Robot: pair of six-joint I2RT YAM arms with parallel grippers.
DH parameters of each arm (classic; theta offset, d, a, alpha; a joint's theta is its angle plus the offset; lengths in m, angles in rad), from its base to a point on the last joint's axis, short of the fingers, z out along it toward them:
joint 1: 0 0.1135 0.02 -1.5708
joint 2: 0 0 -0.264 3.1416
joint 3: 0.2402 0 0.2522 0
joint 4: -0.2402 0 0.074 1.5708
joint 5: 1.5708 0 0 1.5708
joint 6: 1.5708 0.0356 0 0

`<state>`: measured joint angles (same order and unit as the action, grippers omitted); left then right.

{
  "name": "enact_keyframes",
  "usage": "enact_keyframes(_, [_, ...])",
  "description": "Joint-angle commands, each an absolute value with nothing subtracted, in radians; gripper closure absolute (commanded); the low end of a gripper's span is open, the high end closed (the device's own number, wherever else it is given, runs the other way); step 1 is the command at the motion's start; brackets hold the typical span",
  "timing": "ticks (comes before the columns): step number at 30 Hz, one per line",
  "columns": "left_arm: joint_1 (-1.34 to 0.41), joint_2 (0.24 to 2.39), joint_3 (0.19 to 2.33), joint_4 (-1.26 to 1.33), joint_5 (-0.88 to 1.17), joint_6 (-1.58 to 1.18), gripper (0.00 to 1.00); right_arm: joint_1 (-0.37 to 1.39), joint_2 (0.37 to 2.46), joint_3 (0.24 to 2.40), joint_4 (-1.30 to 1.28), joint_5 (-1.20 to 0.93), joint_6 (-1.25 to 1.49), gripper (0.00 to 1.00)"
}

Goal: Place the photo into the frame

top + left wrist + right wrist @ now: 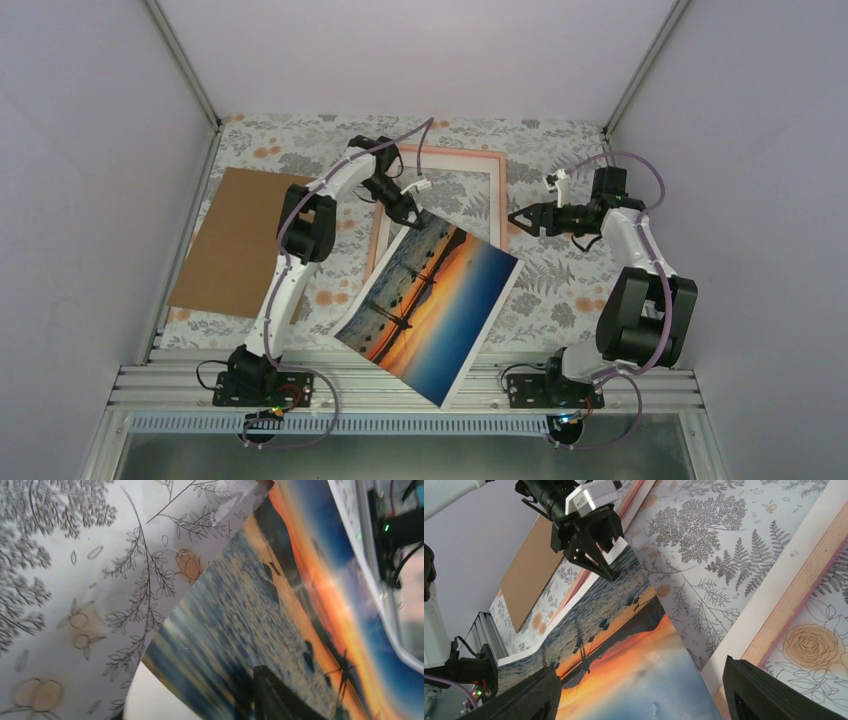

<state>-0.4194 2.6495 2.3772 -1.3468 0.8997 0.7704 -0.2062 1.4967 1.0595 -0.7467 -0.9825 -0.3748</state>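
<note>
While the left gripper (411, 217) is closing on its corner, the photo (430, 300) shows a glossy orange sunset; right gripper (518, 219) stands spread

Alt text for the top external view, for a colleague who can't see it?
The left gripper is closing on the far corner of the photo, which partly covers the frame. The right gripper hangs open beside it; a cardboard sheet lies left.

The photo (430, 300) looks glossy, the backing board (235, 240) matt brown cardboard.
</note>
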Motion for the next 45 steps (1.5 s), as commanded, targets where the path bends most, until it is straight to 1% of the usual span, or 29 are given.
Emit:
enact_keyframes(1, [-0.428,2.572,2.323,-1.358,1.0,0.811,0.7,-0.216,1.462,1.07,-0.71,-1.008,-0.352,0.16])
enact_keyframes(4, [-0.428,2.516,2.282,-1.358,1.029,0.821,0.93,-0.215,1.453,1.066,-0.697,-1.012,-0.357,0.11])
enact_keyframes(5, [-0.427,2.477,2.268,-1.358,1.039,0.83,0.97,-0.216,1.451,1.067,-0.7,-1.012,-0.366,0.1])
enact_keyframes(9, [-0.409,2.36,2.248,-1.356,1.086,0.838,0.97,-0.216,1.445,1.07,-0.727,-1.009,-0.414,0.01])
enact_keyframes(12, [-0.379,2.309,2.298,-1.356,1.103,0.808,0.98,-0.215,1.422,1.073,-0.736,-1.024,-0.449,0.0])
enact_keyframes(14, [-0.353,2.295,2.377,-1.343,1.094,0.766,0.98,-0.215,1.4,1.087,-0.726,-1.03,-0.466,0.0])
enact_keyframes(17, [-0.307,2.303,2.58,-1.268,1.038,0.654,0.98,-0.218,1.376,1.123,-0.677,-1.008,-0.425,0.0])
enact_keyframes(19, [-0.279,2.302,2.697,-1.142,0.955,0.556,0.98,-0.221,1.37,1.142,-0.628,-0.985,-0.369,0.0])
enact_keyframes(20, [-0.269,2.286,2.714,-1.059,0.903,0.522,0.97,-0.226,1.37,1.149,-0.601,-0.977,-0.335,0.0])
enact_keyframes(21, [-0.261,2.259,2.701,-0.947,0.855,0.491,0.98,-0.235,1.371,1.154,-0.573,-0.975,-0.302,0.0])
enact_keyframes(24, [-0.257,2.157,2.522,-0.534,0.704,0.435,0.98,-0.26,1.388,1.161,-0.496,-0.973,-0.215,0.0])
enact_keyframes(26, [-0.266,2.128,2.48,-0.36,0.632,0.448,0.98,-0.267,1.412,1.182,-0.487,-0.975,-0.198,0.0])
enact_keyframes(30, [-0.31,2.207,2.611,-0.221,0.459,0.525,0.98,-0.281,1.459,1.207,-0.516,-0.968,-0.199,0.0])
enact_keyframes(33, [-0.331,2.248,2.65,-0.149,0.431,0.563,0.98,-0.291,1.454,1.192,-0.513,-0.969,-0.196,0.0])
enact_keyframes(34, [-0.34,2.247,2.63,-0.134,0.455,0.59,0.98,-0.293,1.45,1.182,-0.511,-0.966,-0.196,0.0])
enact_keyframes(36, [-0.347,2.226,2.544,-0.159,0.584,0.67,0.98,-0.298,1.44,1.166,-0.512,-0.965,-0.201,0.0])
enact_keyframes(38, [-0.36,2.186,2.399,-0.192,0.666,0.732,0.98,-0.305,1.43,1.15,-0.515,-0.958,-0.211,0.0])
enact_keyframes(40, [-0.366,2.123,2.201,-0.199,0.745,0.793,0.98,-0.316,1.424,1.138,-0.519,-0.942,-0.22,0.0])
enact_keyframes(43, [-0.392,2.009,1.819,-0.138,0.754,0.902,0.98,-0.335,1.432,1.13,-0.541,-0.892,-0.235,0.0])
enact_keyframes(45, [-0.42,1.943,1.65,-0.158,0.748,1.04,0.98,-0.35,1.453,1.132,-0.564,-0.878,-0.24,0.01])
